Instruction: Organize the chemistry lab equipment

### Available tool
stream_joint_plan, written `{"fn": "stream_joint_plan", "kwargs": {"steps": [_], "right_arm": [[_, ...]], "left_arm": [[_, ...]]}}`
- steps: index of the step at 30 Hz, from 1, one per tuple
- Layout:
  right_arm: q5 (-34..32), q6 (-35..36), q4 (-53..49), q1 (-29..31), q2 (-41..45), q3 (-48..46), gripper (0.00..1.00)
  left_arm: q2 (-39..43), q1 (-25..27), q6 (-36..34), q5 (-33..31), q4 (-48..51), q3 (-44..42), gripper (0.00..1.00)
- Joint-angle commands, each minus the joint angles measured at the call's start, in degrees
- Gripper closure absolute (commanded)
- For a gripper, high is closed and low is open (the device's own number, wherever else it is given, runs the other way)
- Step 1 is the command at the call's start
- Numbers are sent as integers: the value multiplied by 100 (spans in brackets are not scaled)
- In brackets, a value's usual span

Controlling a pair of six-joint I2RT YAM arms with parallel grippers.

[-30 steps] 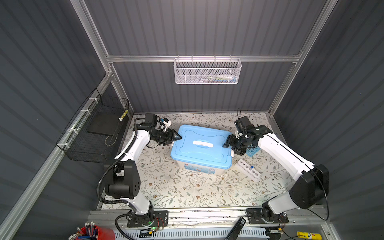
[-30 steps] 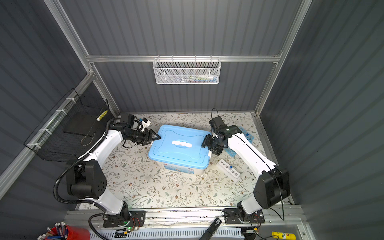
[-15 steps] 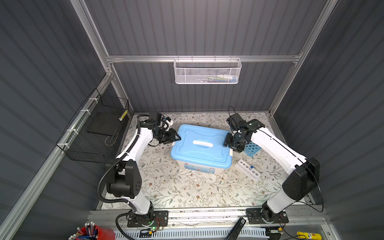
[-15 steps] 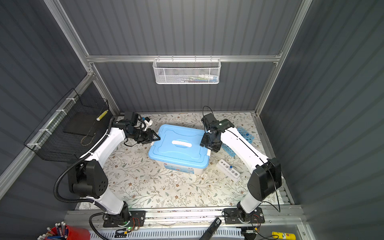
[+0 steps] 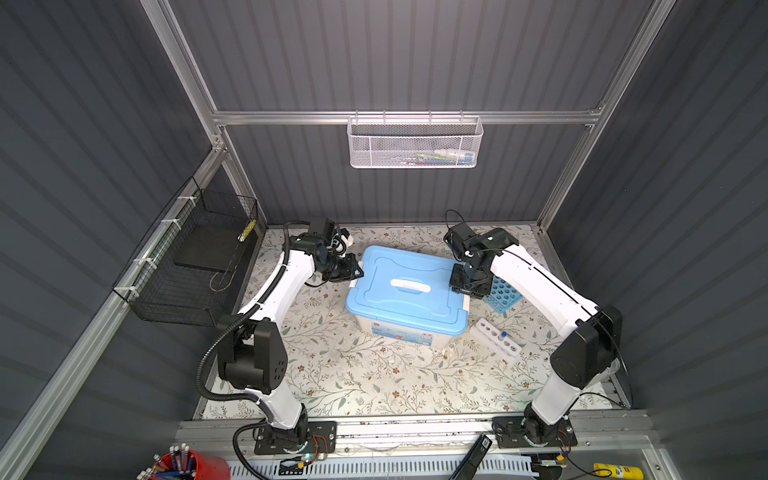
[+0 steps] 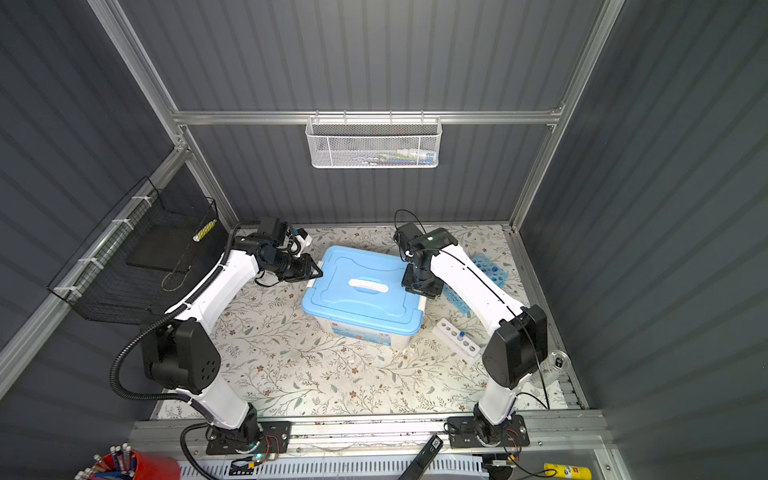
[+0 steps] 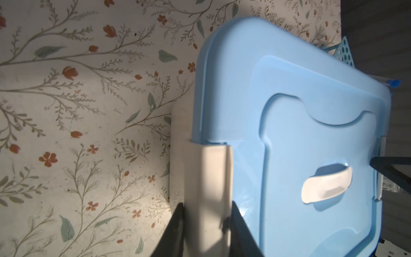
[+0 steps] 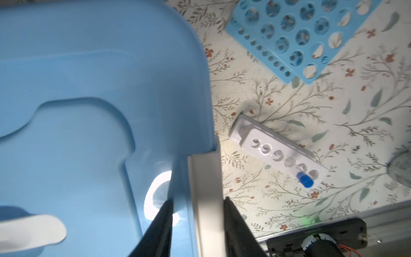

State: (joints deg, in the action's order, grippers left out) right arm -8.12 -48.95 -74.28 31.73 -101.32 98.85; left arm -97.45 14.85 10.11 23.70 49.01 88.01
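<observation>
- While the lid (image 5: 399,305) sits on the bin (image 5: 376,326) mid-mat (image 5: 353,374), both grippers are at its side latches.
- Left gripper (image 7: 207,202), bin's 9 o'clock: fingers (image 7: 178,222) pressed on both sides of the white left latch (image 7: 206,173), clamped on it.
- Right gripper (image 8: 198,199), bin's 3 o'clock: straddles the right latch (image 8: 206,178). One finger is against it and the other stands a gap off, so it's part open with nothing gripped.
- Blue rack (image 5: 503,293): flat on the mat at the bin's 3 o'clock, just past the right gripper, partly under that arm in both top views.
- White rack (image 5: 496,338): bin's 4 o'clock, just beside its corner, one blue-capped tube (image 8: 304,180) standing in it.
</observation>
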Motion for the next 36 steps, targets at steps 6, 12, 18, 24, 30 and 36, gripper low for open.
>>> {"fn": "stream_joint_plan", "kwargs": {"steps": [6,12,18,24,30,36], "right_arm": [[735,111,814,441,-764,-146,60],[776,230,785,422,-813,83,46],[828,186,853,364,-658,76,37],[852,175,820,197,-267,55,31],[1019,237,924,-15,139,-90,28],[1171,306,1042,-85,66,-190,29]], "left_arm": [[-283,826,-291,888,491,-91,84],[-266,809,-273,715,477,29,43],[-196,778,-227,678,325,128,28],[-154,579,-136,654,240,410,20],[-149,321,-175,692,250,655,4],[-267,317,-273,902,407,548,3]]}}
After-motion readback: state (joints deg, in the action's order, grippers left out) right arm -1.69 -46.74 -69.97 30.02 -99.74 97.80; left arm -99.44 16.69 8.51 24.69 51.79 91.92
